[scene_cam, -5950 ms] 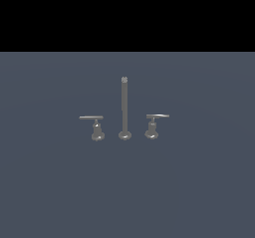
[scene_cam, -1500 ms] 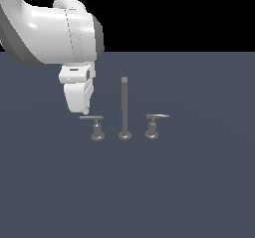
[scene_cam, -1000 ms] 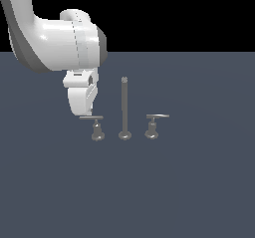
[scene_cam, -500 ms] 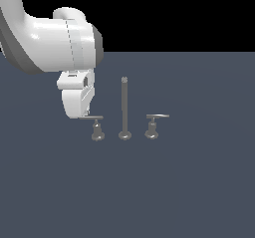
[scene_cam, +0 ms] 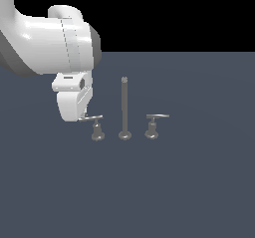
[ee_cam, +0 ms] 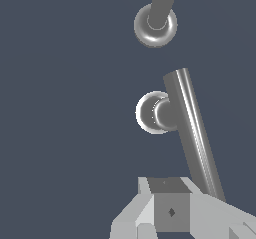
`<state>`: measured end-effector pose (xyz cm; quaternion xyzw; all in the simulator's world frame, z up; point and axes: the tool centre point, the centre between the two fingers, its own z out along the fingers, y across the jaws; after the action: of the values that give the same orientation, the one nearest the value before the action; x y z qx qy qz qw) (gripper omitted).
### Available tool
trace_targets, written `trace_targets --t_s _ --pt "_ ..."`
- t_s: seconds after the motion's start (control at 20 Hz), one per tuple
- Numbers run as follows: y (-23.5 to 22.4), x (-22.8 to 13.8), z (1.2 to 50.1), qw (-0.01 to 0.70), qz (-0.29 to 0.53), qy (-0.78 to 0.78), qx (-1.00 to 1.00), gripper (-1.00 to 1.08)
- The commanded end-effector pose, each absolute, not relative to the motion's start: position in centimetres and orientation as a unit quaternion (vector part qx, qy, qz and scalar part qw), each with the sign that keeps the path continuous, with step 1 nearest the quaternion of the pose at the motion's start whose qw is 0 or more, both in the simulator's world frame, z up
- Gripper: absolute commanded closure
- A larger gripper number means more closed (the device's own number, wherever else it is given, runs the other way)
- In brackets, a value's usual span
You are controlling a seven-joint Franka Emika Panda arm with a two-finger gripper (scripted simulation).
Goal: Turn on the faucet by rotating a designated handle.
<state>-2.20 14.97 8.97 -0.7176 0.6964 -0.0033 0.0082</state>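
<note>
At the exterior view's left, the bulky white arm (scene_cam: pixel 50 45) reaches down so its gripper (scene_cam: pixel 79 113), finger spread impossible to tell, hangs at the outer end of the handle (scene_cam: pixel 96 127), which stands left of the faucet (scene_cam: pixel 124 110) post and twin handle (scene_cam: pixel 153 125).

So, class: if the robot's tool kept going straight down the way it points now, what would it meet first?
Most likely the free end of the handle's lever bar, which lies just under the tool. Depth is unclear, so it could slip past onto the floor.
</note>
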Motion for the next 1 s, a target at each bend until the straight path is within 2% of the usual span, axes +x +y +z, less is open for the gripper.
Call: trace_targets --t_s 0.0,0.35,0.45,0.95 --pt "14.7 -3.6 9.0 0.002 -0.001 0.696 -0.718 1.08" --pt "14.5 -6.1 8.9 0.0 0.0 0.694 -0.72 1.08" --pt "15.4 -5.5 8.9 0.006 0.0 0.69 -0.723 1.08" --pt "11.9 -7.7 8.9 0.001 0.0 0.693 -0.721 1.08"
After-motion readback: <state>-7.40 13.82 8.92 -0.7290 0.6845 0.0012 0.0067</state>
